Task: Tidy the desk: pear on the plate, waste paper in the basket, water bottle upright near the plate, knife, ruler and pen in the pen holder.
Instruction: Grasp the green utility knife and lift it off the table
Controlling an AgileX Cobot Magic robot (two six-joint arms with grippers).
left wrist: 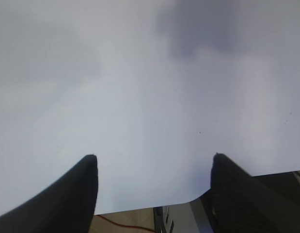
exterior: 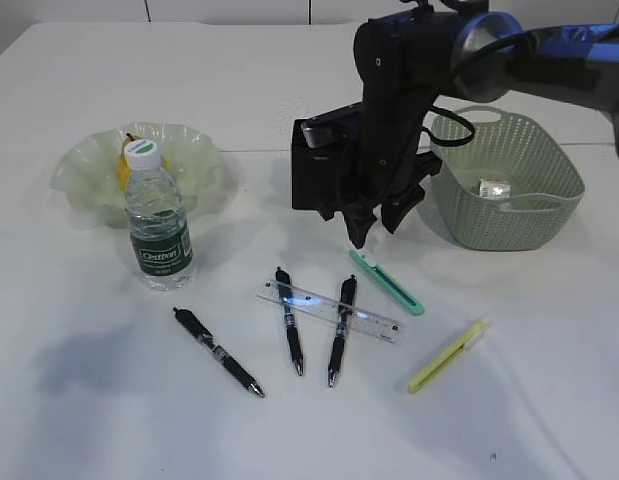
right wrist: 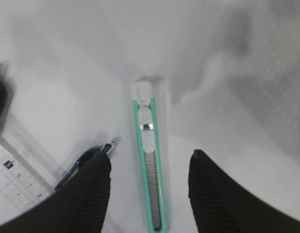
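My right pincer (right wrist: 150, 167) hangs spread over the green knife (right wrist: 150, 160), one finger on each side, lined up to pinch it; the knife lies flat on the tabletop (exterior: 529, 400) beside the ruler (exterior: 329, 311), near the black pen holder (exterior: 324, 165).

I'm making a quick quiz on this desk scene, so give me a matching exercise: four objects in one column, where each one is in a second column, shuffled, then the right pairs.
Things:
1. clear plastic water bottle with green label
2. green utility knife
3. crumpled white waste paper
4. transparent plastic ruler

Places:
A. inside the grey-green woven basket
B. standing upright in front of the pale green wavy plate
C. on the table right below the open right gripper
D. lying across two black pens

Pairs: 1-B, 2-C, 3-A, 4-D
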